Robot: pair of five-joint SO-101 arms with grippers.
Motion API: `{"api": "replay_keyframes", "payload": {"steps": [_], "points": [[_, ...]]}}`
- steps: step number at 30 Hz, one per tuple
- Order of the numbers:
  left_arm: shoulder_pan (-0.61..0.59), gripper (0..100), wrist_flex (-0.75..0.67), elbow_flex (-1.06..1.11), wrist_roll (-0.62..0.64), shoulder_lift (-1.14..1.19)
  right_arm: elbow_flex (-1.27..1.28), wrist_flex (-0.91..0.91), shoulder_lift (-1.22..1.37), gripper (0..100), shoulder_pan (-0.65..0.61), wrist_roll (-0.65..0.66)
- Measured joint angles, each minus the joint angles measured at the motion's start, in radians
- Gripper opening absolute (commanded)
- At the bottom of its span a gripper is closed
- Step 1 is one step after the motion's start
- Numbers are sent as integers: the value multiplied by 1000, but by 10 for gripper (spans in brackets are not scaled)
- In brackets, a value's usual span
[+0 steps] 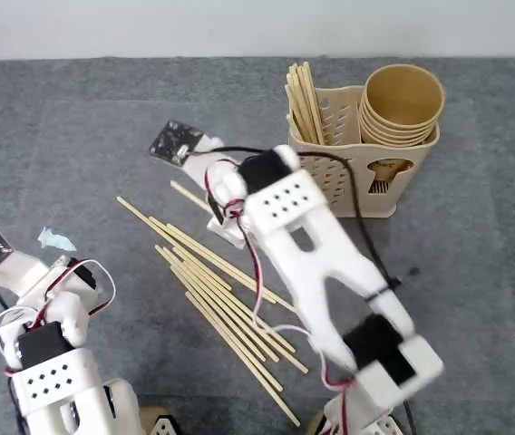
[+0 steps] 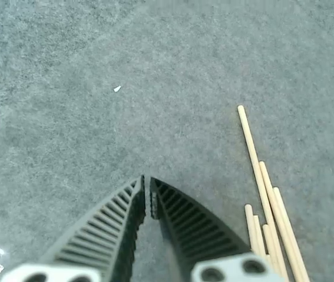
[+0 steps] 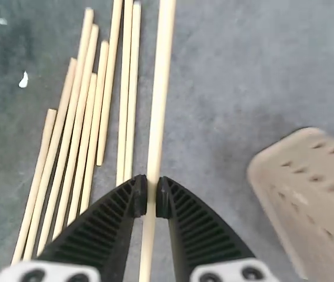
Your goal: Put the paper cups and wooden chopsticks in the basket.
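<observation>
From above, a grey felt mat (image 1: 475, 299) covers the table, with a pale wall (image 1: 239, 27) behind. The beige perforated basket (image 1: 393, 195) stands at the far right with nested tan paper cups (image 1: 403, 100) and several upright sticks (image 1: 305, 104) in it. Pale loose chopsticks (image 1: 212, 281) lie fanned diagonally mid-mat. In the left wrist view, the left gripper (image 2: 147, 187) is clenched on nothing over bare felt. In the right wrist view, the right gripper (image 3: 147, 191) pinches a single chopstick (image 3: 160, 106) beside the others.
</observation>
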Motion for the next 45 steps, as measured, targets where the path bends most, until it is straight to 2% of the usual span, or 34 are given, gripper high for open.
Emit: {"api": "replay_keyframes", "payload": {"steps": [5,9,15,20,23,29,34,40,45], "points": [[0,15,0,0,0,0,-2,3,-233,9,6,9],[0,15,0,0,0,0,-72,-26,-373,9,66,9],[0,15,0,0,0,0,-120,-250,-496,9,216,-98],[0,15,-6,11,0,0,-120,-413,-525,9,275,-129],[0,15,-6,11,0,0,-110,-511,-528,9,301,-192],[0,15,-6,11,0,0,117,-833,-559,9,374,-295],[0,15,-6,11,0,0,385,-1122,-575,9,393,-301],[0,15,-6,11,0,0,663,-1330,-588,20,411,-301],[0,15,-6,11,2,0,824,-1439,-586,206,439,-301]]}}
